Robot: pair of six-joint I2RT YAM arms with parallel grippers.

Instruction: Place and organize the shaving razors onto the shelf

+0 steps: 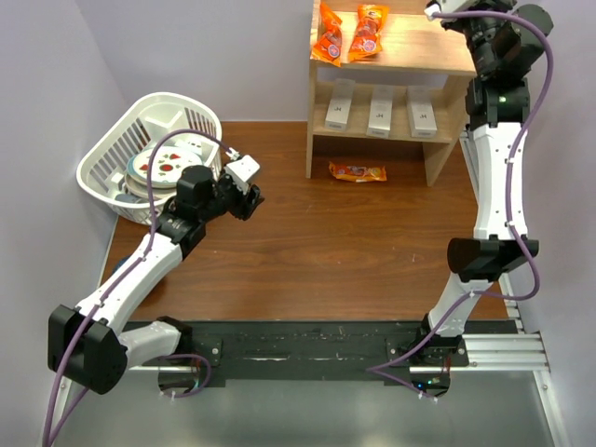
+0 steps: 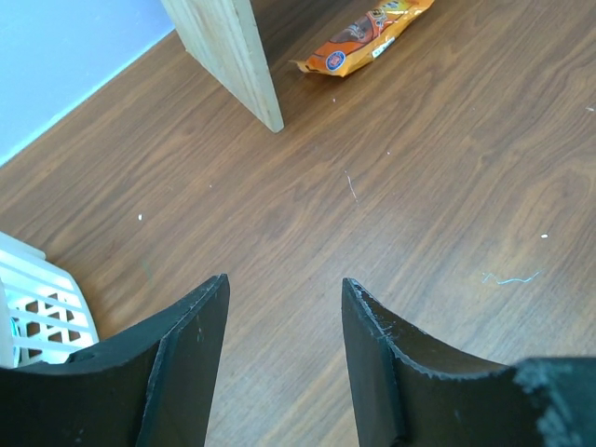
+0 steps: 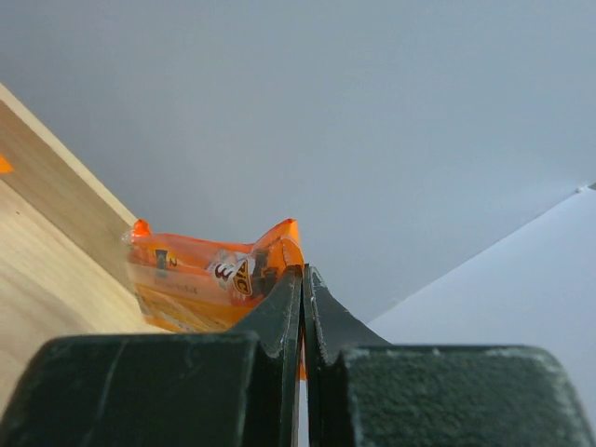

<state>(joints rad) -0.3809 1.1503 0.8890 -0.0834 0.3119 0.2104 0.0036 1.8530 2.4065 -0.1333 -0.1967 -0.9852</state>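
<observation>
Three white boxes (image 1: 337, 104) (image 1: 380, 110) (image 1: 422, 113) lie side by side on the lower level of the wooden shelf (image 1: 421, 48). My left gripper (image 1: 250, 197) (image 2: 284, 284) hovers open over the brown table, beside the basket, with nothing between its fingers. My right gripper (image 1: 436, 11) (image 3: 303, 270) is shut at the right end of the shelf's top level. It is up near the back wall, and an orange shaving razor packet (image 3: 200, 279) is held in its fingertips. A razor packet shows in each wrist view.
Two orange shaving razor packets (image 1: 328, 35) (image 1: 369, 33) lie on the shelf's top level. A third packet (image 1: 358, 171) (image 2: 365, 39) lies on the table under the shelf. A white slatted basket (image 1: 177, 104) (image 2: 37, 312) holding plates stands at the far left. The shelf's side panel (image 2: 228, 56) rises ahead of my left gripper.
</observation>
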